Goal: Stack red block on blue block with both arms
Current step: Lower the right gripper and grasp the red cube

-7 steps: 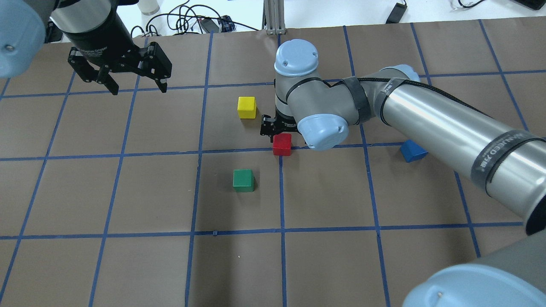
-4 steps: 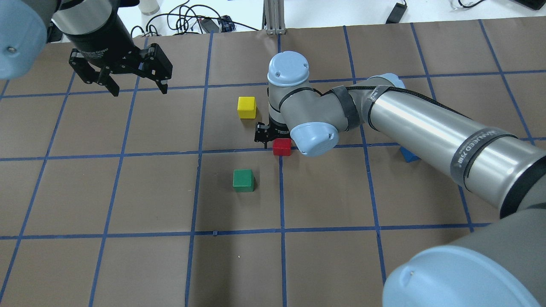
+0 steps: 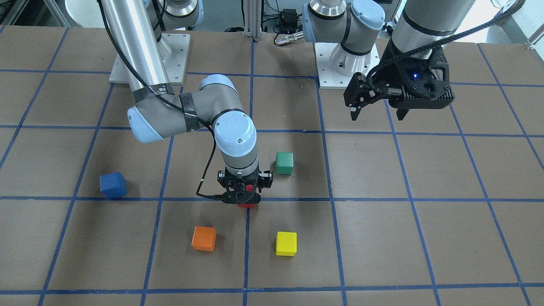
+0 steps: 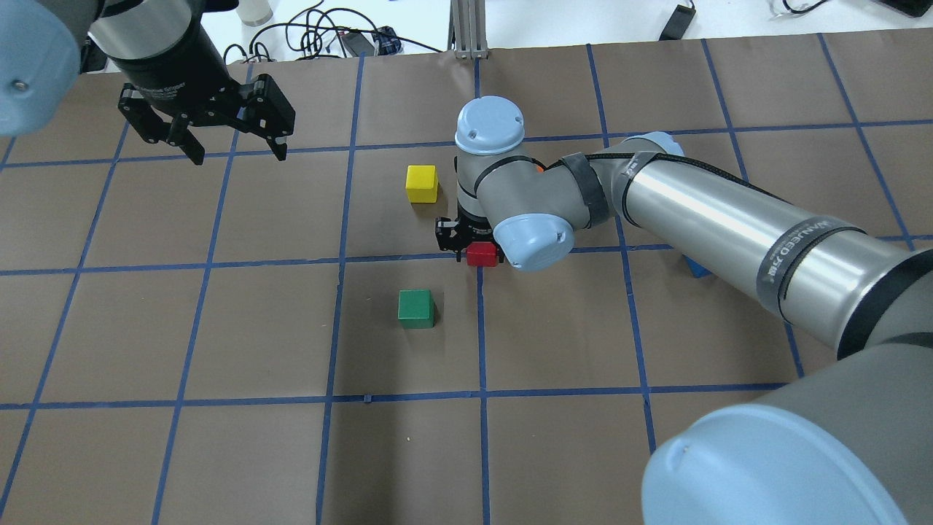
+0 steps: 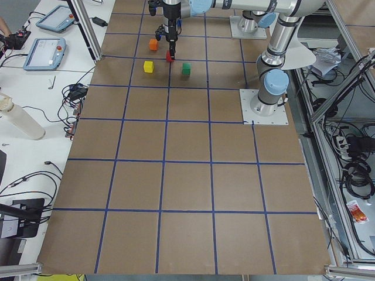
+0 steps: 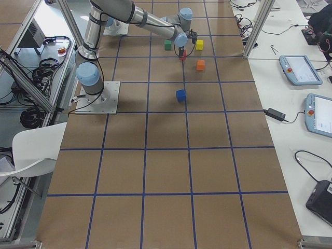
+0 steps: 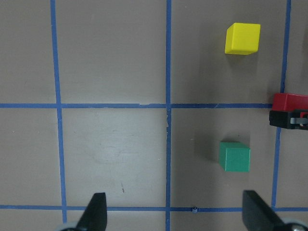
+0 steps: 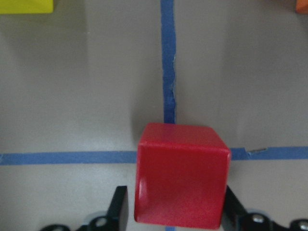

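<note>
Now the right jaws straddle the small matte red cube (image 8: 180, 175), apart, ready to clamp; left jaws wait, spread.

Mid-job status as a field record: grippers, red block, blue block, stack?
left gripper: open, raised, empty
right gripper: low, straddles red block; grip unclear
red block: on table, not lifted
blue block: on table, apart, nothing on it
stack: not done
others: green cube, yellow cube, orange cube, all loose
</note>
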`<action>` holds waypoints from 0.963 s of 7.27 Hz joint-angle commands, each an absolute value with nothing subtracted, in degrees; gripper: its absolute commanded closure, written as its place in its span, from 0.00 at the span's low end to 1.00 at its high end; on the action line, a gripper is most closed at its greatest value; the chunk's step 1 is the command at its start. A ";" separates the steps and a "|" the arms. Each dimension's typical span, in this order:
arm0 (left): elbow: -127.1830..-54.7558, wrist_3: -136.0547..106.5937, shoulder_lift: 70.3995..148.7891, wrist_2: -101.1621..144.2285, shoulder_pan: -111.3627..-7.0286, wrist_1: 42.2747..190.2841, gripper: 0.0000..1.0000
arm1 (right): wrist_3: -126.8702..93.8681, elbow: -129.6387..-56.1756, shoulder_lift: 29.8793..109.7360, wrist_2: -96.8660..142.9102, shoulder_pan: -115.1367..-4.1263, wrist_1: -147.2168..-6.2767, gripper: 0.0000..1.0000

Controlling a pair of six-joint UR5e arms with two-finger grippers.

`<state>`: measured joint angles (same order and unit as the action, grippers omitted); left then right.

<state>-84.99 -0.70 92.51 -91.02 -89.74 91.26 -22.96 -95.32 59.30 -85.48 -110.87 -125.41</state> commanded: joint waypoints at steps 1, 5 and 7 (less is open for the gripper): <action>-84.99 -0.70 92.46 -91.05 -89.74 91.23 0.00 | -23.20 -95.01 61.07 -85.78 -110.22 -124.37 1.00; -85.08 -0.70 92.46 -91.05 -89.74 91.23 0.00 | -20.41 -92.81 72.65 -86.57 -100.67 -108.05 1.00; -85.08 -0.70 92.46 -91.05 -89.74 91.23 0.00 | -10.86 -93.08 76.62 -86.66 -93.55 -101.46 1.00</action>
<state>-85.04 -0.74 92.47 -91.06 -89.73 91.24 -16.45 -92.92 73.99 -86.59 -98.02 -105.81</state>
